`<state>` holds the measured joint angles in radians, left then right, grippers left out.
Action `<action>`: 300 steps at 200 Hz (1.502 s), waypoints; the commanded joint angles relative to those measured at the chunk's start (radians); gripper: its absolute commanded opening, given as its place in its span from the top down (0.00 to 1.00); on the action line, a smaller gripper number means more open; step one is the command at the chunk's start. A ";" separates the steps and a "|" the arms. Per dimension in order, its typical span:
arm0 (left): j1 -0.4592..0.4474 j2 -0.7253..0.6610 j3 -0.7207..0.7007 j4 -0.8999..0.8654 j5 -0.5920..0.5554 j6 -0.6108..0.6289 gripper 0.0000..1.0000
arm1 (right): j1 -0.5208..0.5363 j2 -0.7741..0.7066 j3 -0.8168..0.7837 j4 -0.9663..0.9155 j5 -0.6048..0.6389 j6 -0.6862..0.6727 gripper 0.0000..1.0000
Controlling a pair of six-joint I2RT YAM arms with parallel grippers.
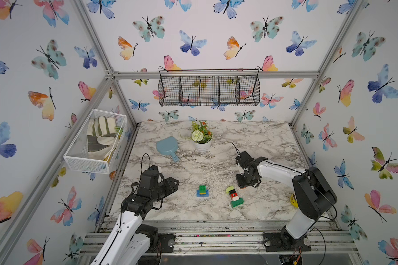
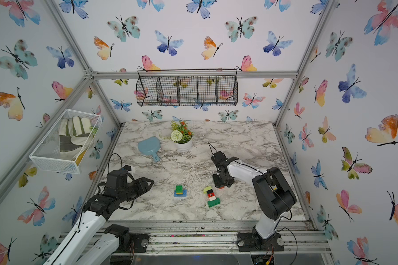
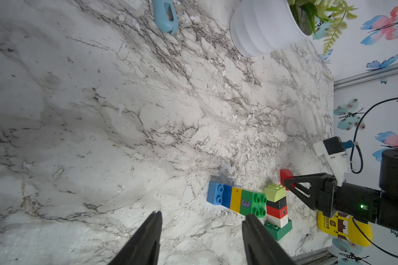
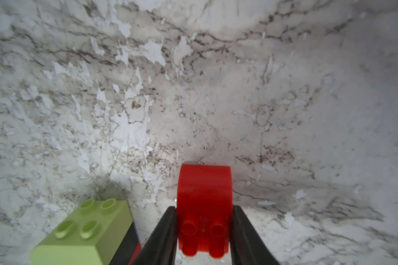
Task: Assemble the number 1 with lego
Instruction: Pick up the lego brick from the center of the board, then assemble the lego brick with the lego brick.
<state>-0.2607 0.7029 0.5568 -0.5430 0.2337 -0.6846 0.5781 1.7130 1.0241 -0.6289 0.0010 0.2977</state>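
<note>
Two lego stacks show in both top views, near the front middle of the marble table. A blue, yellow and green stack stands on the left. To its right, a lime, black, red, white and green stack lies tilted. Just behind that stack, my right gripper points down, its fingers pressed on both sides of a red rounded brick at table level. My left gripper is open and holds nothing, left of the stacks.
A yellow-lidded jar lies behind the right arm at the table's right edge. A white flower pot and a blue scoop stand at the back. A wire basket hangs on the rear wall, and a white basket with gloves on the left wall.
</note>
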 commanded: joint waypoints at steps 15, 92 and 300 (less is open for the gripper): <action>0.007 -0.004 0.000 -0.011 0.008 0.003 0.39 | 0.007 0.017 0.029 -0.045 0.028 -0.010 0.70; 0.010 -0.015 -0.018 0.003 -0.002 -0.017 0.39 | 0.013 -0.116 0.251 -0.095 -0.102 -0.294 0.75; 0.078 -0.100 -0.083 -0.008 0.028 -0.075 0.39 | 0.484 0.263 0.807 -0.461 -0.149 -0.786 0.76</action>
<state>-0.1894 0.6064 0.4854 -0.5377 0.2508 -0.7528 1.0496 1.9434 1.7885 -1.0332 -0.1986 -0.4664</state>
